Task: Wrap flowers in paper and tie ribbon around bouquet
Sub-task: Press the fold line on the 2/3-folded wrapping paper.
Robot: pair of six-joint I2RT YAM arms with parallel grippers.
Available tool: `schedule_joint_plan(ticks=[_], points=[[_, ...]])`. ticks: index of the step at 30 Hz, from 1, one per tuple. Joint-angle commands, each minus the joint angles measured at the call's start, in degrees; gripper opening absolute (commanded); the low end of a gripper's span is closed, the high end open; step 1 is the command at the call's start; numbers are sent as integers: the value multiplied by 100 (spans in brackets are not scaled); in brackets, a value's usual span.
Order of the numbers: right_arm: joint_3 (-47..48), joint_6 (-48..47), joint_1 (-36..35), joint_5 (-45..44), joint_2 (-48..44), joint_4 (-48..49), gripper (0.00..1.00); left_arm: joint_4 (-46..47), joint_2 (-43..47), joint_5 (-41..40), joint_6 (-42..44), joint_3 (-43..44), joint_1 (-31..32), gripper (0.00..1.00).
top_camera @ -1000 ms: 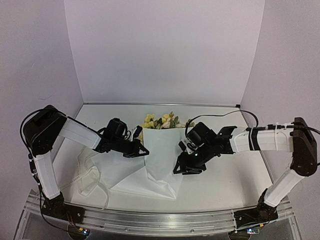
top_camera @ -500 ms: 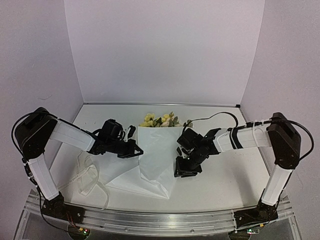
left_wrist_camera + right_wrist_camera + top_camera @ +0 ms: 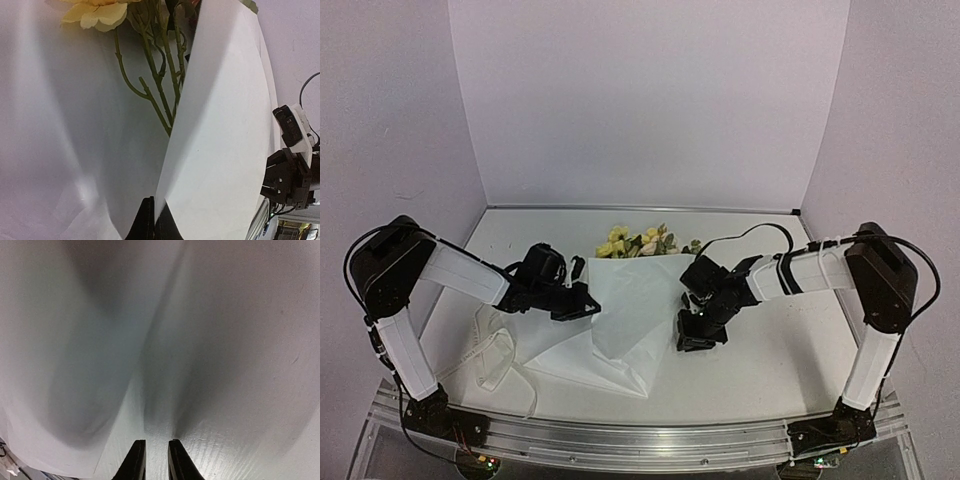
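left end effector [image 3: 151, 204]: clamped shut on the paper [image 3: 630, 310] edge
right end effector [image 3: 156, 444]: nearly closed, thin gap, tips at the paper
flowers [image 3: 635, 243]: inside the fold, blooms sticking out the far end

Setting: robotics lab test booth. Evidence: plain pale panels [image 3: 640, 100] at 9, 12 and 3 o'clock enclosing a white counter [image 3: 760, 370]; aluminium rail [image 3: 650, 438] at 6 o'clock carrying cabled left arm [image 3: 460, 268] and right arm [image 3: 820, 272].
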State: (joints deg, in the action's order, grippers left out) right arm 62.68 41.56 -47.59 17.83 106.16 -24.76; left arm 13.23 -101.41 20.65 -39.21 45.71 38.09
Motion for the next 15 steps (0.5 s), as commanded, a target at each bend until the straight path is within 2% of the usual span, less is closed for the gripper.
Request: schedule_joint_plan(ticks=[1,7,15], points=[[-168,-23,222,76,-441,67,20,490,120,-286,-287,-353,38,0],[53,130,312,425,-779,54,26,718,476,-365,-354,-748,102,0],[1103,724,195,1064,70,876,29,318,1067,-481,-25,-668,102,0]])
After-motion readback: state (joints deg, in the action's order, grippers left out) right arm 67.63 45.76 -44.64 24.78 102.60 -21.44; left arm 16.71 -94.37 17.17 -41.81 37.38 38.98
